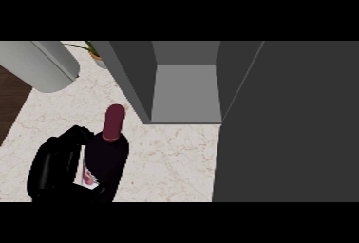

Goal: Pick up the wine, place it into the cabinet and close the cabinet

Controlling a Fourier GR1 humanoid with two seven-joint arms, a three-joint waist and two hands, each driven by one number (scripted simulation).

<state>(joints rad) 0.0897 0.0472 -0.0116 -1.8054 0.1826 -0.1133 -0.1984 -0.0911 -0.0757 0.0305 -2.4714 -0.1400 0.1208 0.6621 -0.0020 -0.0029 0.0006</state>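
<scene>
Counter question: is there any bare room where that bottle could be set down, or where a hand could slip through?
Bare marble counter lies between the wine bottle and the open cabinet door, and up toward the grey cylinder. The cabinet's inside shelf looks free too. It is crowded at lower left, where the left hand curls round the bottle.

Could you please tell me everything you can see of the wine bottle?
The wine bottle is dark, almost black glass by its look, with a dark red capsule over its neck and top and a pale label with pink marks showing on its left side. It stands about upright over the pale marbled counter, in front of and to the left of the open grey cabinet. The black left hand is curled round its body from the left, hiding its base.
</scene>
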